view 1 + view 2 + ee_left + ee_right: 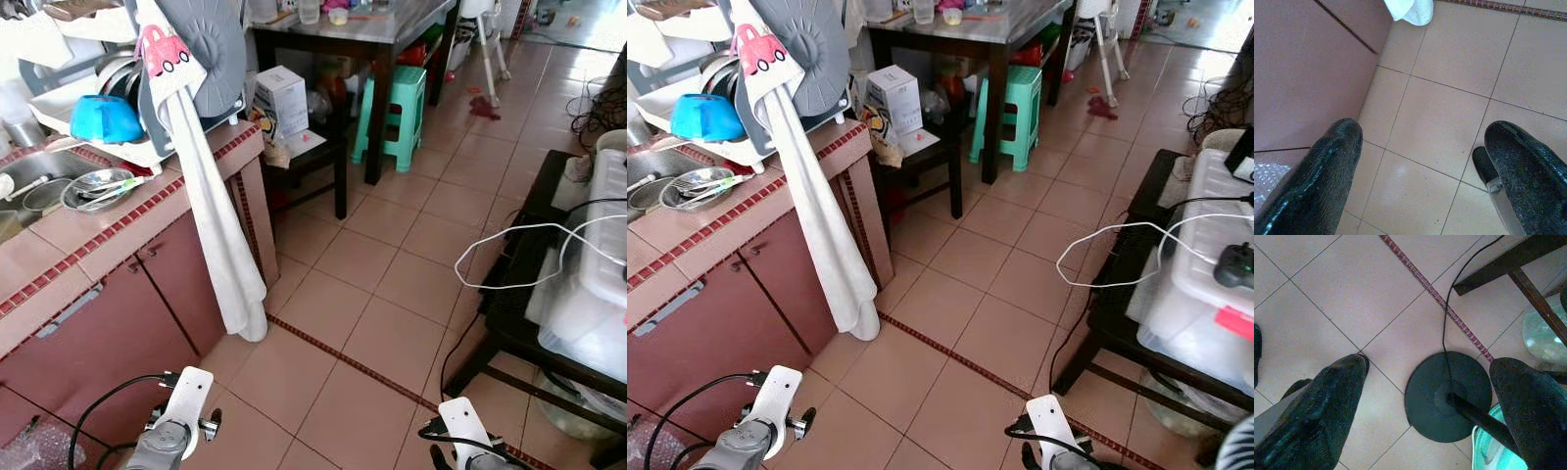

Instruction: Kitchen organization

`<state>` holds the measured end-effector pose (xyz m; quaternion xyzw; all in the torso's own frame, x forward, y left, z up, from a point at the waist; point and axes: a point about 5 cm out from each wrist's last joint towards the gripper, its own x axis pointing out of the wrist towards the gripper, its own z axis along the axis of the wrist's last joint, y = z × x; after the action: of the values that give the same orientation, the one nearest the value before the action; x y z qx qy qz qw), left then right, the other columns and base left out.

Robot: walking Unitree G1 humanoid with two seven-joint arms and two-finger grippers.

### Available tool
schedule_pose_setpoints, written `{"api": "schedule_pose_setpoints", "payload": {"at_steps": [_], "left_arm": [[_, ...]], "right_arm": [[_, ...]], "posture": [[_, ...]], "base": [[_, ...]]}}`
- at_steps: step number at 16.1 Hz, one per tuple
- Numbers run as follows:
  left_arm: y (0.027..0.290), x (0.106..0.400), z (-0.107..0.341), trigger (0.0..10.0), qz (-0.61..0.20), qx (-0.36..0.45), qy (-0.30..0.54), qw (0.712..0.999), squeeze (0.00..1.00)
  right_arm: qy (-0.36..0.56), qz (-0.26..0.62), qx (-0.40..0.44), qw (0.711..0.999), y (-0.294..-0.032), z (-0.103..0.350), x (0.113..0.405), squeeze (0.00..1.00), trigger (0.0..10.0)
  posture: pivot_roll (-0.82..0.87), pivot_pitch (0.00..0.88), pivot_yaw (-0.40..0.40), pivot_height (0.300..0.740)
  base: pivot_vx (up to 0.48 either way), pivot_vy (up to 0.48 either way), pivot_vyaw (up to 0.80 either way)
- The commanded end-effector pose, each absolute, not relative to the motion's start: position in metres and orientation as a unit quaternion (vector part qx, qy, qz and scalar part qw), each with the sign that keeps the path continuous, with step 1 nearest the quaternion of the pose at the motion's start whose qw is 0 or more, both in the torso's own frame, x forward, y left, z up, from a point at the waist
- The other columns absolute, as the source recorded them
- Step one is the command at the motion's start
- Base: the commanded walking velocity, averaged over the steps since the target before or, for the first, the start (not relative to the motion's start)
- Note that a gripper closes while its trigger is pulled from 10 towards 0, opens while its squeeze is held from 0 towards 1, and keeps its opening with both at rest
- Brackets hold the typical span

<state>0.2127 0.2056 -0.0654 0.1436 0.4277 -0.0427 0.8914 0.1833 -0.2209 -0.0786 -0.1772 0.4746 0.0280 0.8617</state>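
Your left hand hangs low beside the red-brown cabinet, fingers spread wide over the tiled floor, holding nothing. Your right hand is also spread and empty, above a round black stand base on the floor. On the table above the cabinet you see a blue bowl, a metal bowl beside the sink, and a white towel hanging down its front.

Pinkish tiled floor, maroon counter cabinets, dark table, green stool, daylit room
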Motion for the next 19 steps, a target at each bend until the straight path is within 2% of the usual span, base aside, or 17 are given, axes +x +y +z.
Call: {"api": "schedule_pose_setpoints", "payload": {"at_steps": [1,5,10,13,18,19], "left_arm": [[0.209,0.207,-0.068,10.0,-0.034,0.147,0.438,0.886,0.0],[0.207,0.203,-0.071,10.0,-0.013,0.142,0.442,0.885,0.0],[0.203,0.2,-0.074,10.0,-0.016,0.142,0.448,0.882,0.0],[0.205,0.196,-0.075,10.0,-0.026,0.155,0.454,0.877,0.0],[0.206,0.191,-0.078,10.0,-0.035,0.167,0.465,0.869,0.0],[0.207,0.191,-0.078,10.0,-0.032,0.168,0.474,0.864,0.0]], "right_arm": [[0.477,0.035,-0.183,0.859,-0.221,-0.078,0.184,0.0,10.0],[0.479,0.048,-0.208,0.851,-0.23,-0.076,0.185,0.0,10.0],[0.479,0.055,-0.233,0.845,-0.238,-0.071,0.191,0.0,10.0],[0.473,0.045,-0.21,0.854,-0.23,-0.071,0.195,0.0,10.0],[0.498,0.06,-0.2,0.842,-0.215,-0.083,0.179,0.0,10.0],[0.496,0.033,-0.15,0.855,-0.212,-0.081,0.183,0.0,10.0]], "posture": [[-0.07,0.001,0.051,0.74],[-0.08,0.0,0.003,0.74],[-0.06,0.0,-0.004,0.74],[-0.06,0.0,0.017,0.74],[-0.04,0.0,0.026,0.74],[-0.04,0.0,0.031,0.74]], "base": [[0.0,0.0,0.0],[0.0,0.0,0.0],[0.0,0.0,0.0],[0.0,0.0,0.0],[0.0,0.0,0.0],[0.0,0.0,0.0]]}}
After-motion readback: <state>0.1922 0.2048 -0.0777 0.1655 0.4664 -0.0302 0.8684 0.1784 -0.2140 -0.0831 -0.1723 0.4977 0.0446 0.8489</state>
